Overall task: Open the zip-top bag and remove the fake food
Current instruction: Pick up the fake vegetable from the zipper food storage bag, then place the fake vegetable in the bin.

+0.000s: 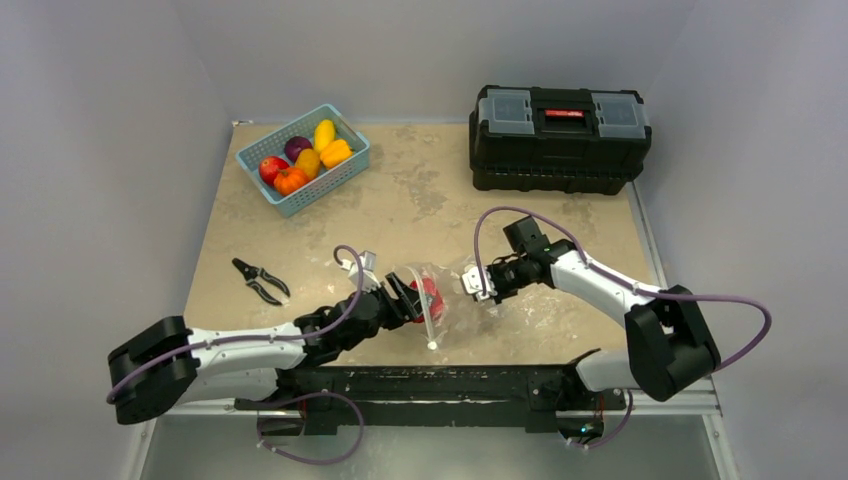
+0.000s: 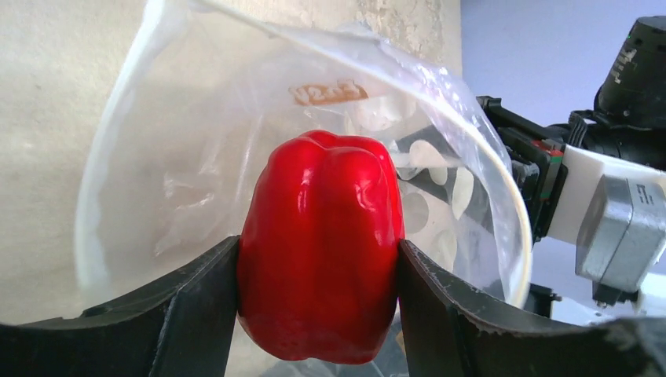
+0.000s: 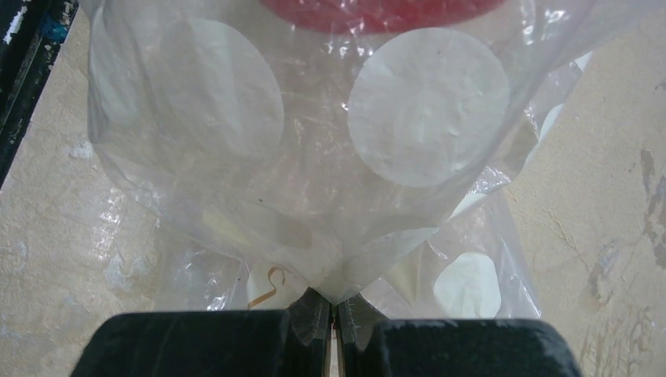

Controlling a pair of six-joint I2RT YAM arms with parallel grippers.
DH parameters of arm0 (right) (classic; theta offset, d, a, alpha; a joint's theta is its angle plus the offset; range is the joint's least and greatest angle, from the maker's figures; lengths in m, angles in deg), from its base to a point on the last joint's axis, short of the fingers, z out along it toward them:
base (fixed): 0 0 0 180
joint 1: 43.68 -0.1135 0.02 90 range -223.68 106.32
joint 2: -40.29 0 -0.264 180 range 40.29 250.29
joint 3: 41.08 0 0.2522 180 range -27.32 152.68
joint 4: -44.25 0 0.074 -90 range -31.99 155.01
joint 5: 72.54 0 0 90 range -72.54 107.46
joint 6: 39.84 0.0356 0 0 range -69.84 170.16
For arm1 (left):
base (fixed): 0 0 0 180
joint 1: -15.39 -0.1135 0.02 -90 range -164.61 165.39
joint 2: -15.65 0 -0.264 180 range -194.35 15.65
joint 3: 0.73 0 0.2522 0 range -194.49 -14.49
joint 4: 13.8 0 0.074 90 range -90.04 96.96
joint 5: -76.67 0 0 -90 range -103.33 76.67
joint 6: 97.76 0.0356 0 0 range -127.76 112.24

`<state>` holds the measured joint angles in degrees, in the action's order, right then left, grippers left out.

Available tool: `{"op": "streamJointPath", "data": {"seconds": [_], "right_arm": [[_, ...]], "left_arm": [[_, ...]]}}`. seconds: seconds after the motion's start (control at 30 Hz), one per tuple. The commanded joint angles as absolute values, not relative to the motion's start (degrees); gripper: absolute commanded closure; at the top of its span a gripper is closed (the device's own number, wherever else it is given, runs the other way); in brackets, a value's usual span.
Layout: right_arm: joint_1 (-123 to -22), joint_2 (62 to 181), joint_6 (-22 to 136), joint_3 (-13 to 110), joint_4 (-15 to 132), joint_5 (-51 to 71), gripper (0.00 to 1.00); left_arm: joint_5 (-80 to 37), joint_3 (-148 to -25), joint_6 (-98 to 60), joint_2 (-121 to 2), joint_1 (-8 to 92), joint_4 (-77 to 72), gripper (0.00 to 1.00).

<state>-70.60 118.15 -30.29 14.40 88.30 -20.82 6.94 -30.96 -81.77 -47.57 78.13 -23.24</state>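
Mottled beige counter (image 1: 420, 200), plain grey walls (image 1: 420, 60), zip-top bag (image 1: 447, 305) at near middle, lying left-to-right, mouth gaping leftward, left fingers (image 2: 188, 314) clamped on red fake pepper (image 2: 318, 251) inside, right fingers (image 3: 196, 345) pinching its bottom end.

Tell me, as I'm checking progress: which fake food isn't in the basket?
The red bell pepper, gripped by the left gripper at the zip-top bag's open mouth; the rest lie in the light-blue basket.

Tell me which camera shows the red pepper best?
The left wrist view: the red bell pepper fills the frame, gripped by the left pincer at the mouth of the zip-top bag. The top view shows only a small red blob in the bag; the right wrist view, a red sliver behind dotted plastic.
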Motion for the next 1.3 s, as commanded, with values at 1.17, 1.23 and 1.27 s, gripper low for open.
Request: {"op": "streamJointPath", "data": {"seconds": [1.17, 1.23, 1.27], "right_arm": [[-69.4, 118.1, -31.2, 14.6, 88.6, -20.4, 1.0], [-69.4, 118.0, -31.3, 14.5, 88.6, -20.3, 1.0], [-69.4, 118.0, -31.3, 14.6, 88.6, -20.4, 1.0]], "left_arm": [[16.2, -41.7, -47.7, -16.3, 63.6, 12.7, 1.0], [16.7, -44.4, -45.5, -18.7, 60.3, 12.8, 1.0], [15.5, -45.7, -44.4, -20.1, 58.0, 12.5, 1.0]]}}
